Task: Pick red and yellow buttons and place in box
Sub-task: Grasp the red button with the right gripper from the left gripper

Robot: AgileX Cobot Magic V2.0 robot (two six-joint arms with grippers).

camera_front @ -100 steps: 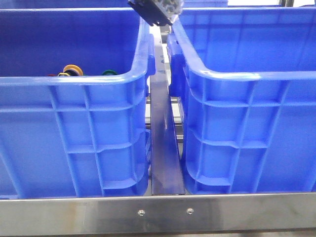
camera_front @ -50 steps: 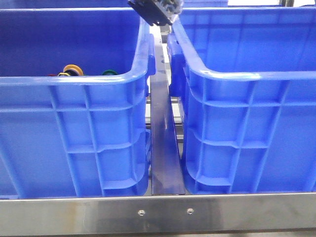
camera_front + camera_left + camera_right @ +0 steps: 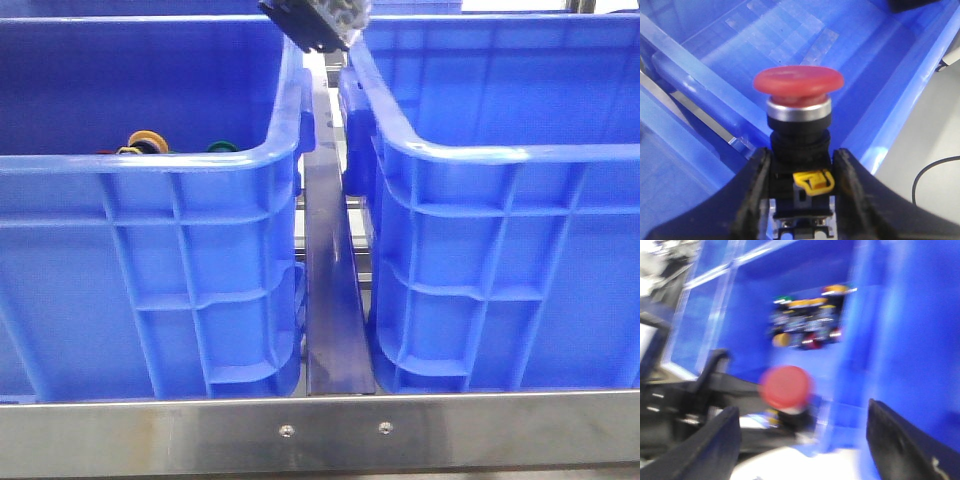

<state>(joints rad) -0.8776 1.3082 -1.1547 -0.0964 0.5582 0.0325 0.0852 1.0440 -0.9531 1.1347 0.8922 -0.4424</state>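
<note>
Red button (image 3: 798,86) sat clamped by its dark body in the left gripper (image 3: 801,176), both black fingers (image 3: 758,176) pressed against its sides, domed cap and silver collar standing clear above them! In the left wrist view it hung at centre frame over a blue crate's floor, a thick rim running diagonally through the left half. The right wrist view, badly blurred, caught the same red cap (image 3: 786,387) at lower centre with the left arm's dark body stretching off to the lower left.

Source pile (image 3: 807,322) showed in the upper middle of that blurred view: a cluster of buttons with yellow, red and green caps on a crate floor. From the front, only a yellow-orange cap (image 3: 146,141), a green one (image 3: 221,147) and a bit of a red one peeked over the near rim of the left crate (image 3: 150,270).

Right gripper (image 3: 800,440) was spread wide and empty, its two fingers at the lower corners of its own view.

Over the last second, nothing shifted in the front view: the dark gripper part (image 3: 312,22) at top centre held the same spot above the gap between the left crate and the right crate (image 3: 500,260). That read as a pause in the carry, red button not yet released. The yellow one looked untouched, so the task seemed under halfway.
</note>
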